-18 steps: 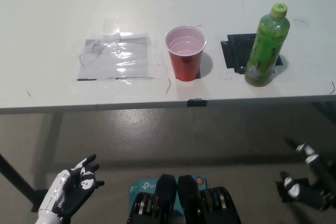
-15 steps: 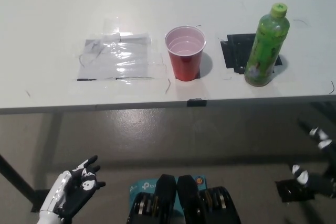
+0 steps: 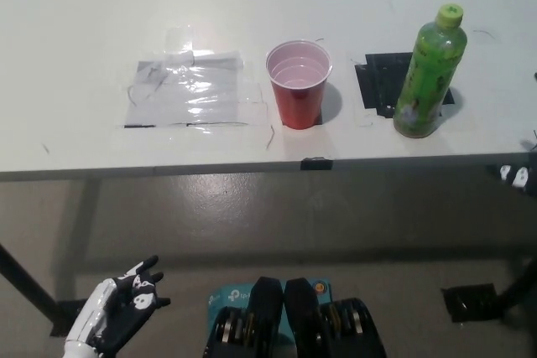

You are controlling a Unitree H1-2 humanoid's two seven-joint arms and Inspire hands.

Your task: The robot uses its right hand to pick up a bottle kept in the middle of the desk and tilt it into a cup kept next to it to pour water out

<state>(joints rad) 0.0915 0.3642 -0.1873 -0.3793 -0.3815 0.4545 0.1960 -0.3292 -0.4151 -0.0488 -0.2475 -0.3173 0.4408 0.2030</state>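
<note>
- I am looking down on a white desk (image 3: 84,23) standing over a grey floor, with its front edge crossing the middle of my view.
- My left hand (image 3: 117,312) is resting low at the lower left, below the desk, with its fingers spread apart and holding nothing.
- My right hand (image 3: 513,175) is only just showing at the right edge, raised above the desk's height; I am seeing a few pale fingertips and cannot tell how open it is.
- I am counting one bottle (image 3: 429,71), green with a lime cap, standing upright just in front of a black tape patch (image 3: 377,81); its label is too small to read.
- One red cup (image 3: 298,85) is standing upright just left of the bottle, apart from it.
- One patch of clear tape (image 3: 189,90) is lying further left.
</note>
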